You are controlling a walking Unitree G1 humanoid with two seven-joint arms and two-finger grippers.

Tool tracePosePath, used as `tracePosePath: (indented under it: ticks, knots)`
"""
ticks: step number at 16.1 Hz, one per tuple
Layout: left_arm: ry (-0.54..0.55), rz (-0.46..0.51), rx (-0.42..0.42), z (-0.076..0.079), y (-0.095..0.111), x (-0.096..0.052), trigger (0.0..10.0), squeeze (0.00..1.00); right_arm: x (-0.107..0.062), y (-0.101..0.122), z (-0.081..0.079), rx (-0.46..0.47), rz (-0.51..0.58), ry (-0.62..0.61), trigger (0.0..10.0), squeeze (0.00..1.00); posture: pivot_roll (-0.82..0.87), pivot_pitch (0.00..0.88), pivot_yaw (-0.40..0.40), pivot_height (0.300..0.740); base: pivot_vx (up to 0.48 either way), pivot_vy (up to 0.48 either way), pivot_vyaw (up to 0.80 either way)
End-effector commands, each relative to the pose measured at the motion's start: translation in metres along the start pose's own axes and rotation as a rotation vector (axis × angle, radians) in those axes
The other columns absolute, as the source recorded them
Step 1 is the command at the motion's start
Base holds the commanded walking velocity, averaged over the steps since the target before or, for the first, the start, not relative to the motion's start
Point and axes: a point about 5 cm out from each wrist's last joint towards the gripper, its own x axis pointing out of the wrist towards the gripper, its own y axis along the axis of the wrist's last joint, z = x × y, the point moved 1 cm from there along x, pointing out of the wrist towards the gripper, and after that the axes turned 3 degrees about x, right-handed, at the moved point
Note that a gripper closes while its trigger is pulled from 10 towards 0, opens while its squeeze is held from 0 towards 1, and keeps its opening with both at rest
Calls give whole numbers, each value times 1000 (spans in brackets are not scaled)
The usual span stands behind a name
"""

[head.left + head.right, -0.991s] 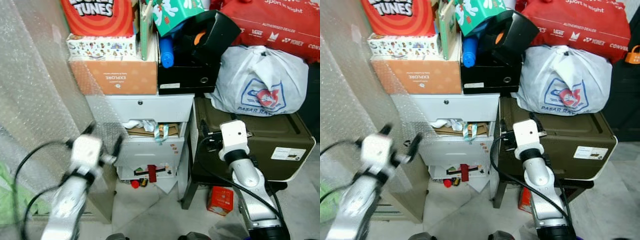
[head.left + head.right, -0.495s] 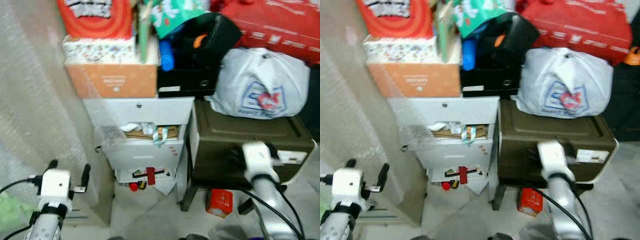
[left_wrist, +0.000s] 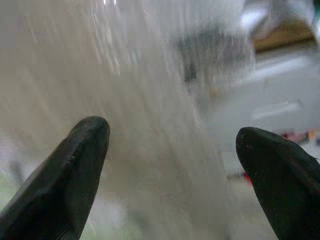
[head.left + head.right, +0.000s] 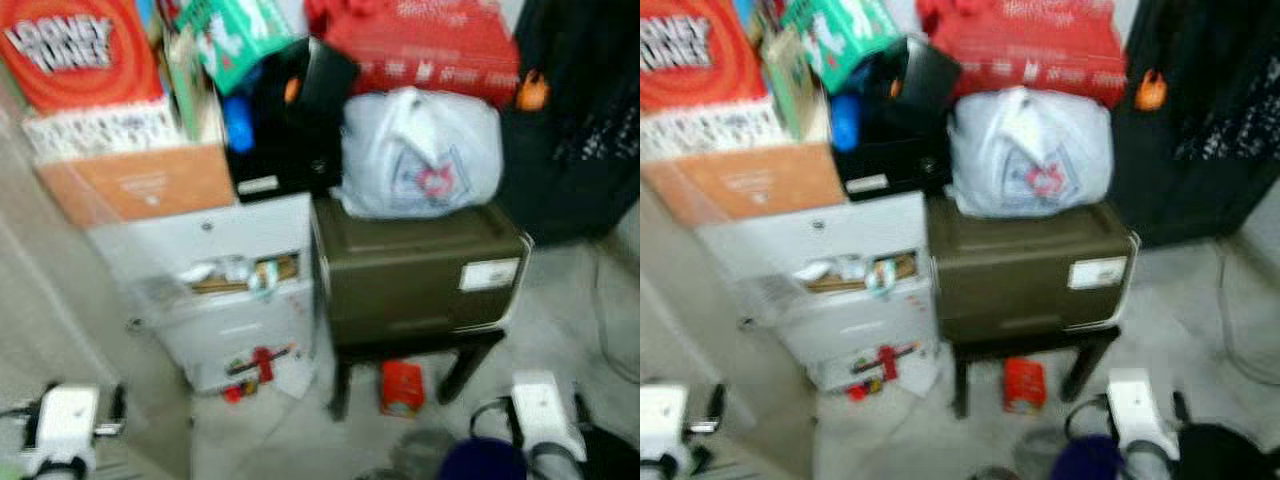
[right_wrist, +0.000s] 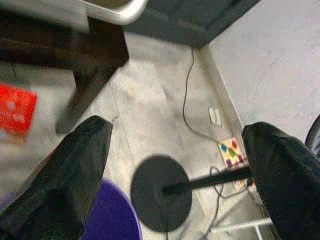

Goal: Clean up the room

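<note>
Red box (image 4: 401, 387) lies on floor, beyond right fingers (image 5: 55, 195).

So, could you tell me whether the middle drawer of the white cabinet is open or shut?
Open, partly. The drawer shows a dark gap with paper and bits poking out, below the shut top drawer.

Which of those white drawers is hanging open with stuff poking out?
The middle drawer of the white drawer unit: it gapes at the top, with paper and cardboard sticking out. The top drawer, below the orange box, is shut flat.
</note>
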Motion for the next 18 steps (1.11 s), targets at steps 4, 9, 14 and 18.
tracePosePath:
  ticks: [4, 9, 14, 18]
  knots:
    - [129, 75, 1, -25, 21, 20, 10000, 0, 18, 41, 1, 61, 162, 14, 10000, 0, 21, 17, -7, 740, 0, 0, 0]
    - [114, 418, -33, -20, 128, 51, 10000, 0, 26, 143, -4, 182, 471, 9, 10000, 0, 13, 9, 5, 740, 0, 0, 0]
    - [-169, 631, -112, 45, 199, 34, 10000, 0, 13, 179, -8, 230, 582, 35, 10000, 0, 2, 3, 18, 740, 0, 0, 0]
    - [-105, 504, -30, 38, 170, 25, 10000, 0, 2, 167, -14, 221, 555, 102, 10000, 0, 6, 0, 16, 740, 0, 0, 0]
